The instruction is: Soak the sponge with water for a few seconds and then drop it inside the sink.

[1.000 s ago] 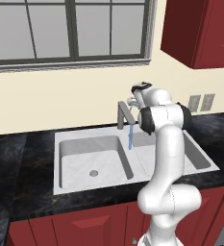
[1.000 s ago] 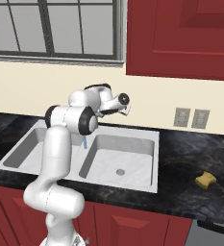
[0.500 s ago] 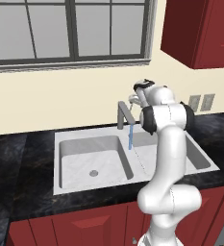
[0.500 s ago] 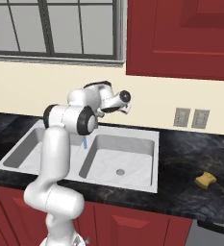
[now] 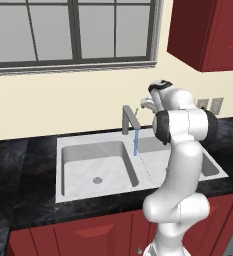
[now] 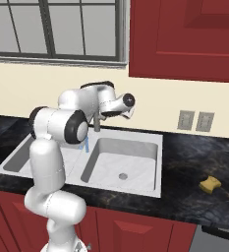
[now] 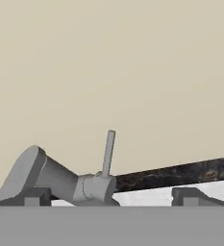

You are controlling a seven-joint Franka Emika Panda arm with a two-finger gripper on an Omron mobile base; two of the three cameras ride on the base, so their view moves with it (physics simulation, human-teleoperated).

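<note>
Your gripper (image 7: 111, 197) hangs high above the sink (image 6: 150, 174), near the back wall, fingers spread wide and holding nothing. Just ahead of it stands the grey tap (image 7: 60, 180) with its lever upright. A thin blue stream of water (image 5: 135, 142) falls from the spout. The sponge (image 6: 210, 184) lies on the dark counter (image 6: 199, 162), well right of the sink.

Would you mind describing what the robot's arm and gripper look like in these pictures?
The arm is glossy white, built of rounded, tube-like segments with bulbous elbows, and dark, nearly black bands at the joints. One joint cap in the right base view is a black disc with a small pale centre. The gripper has two small, blocky dark grey finger tips. No cables or markings are visible.
</note>
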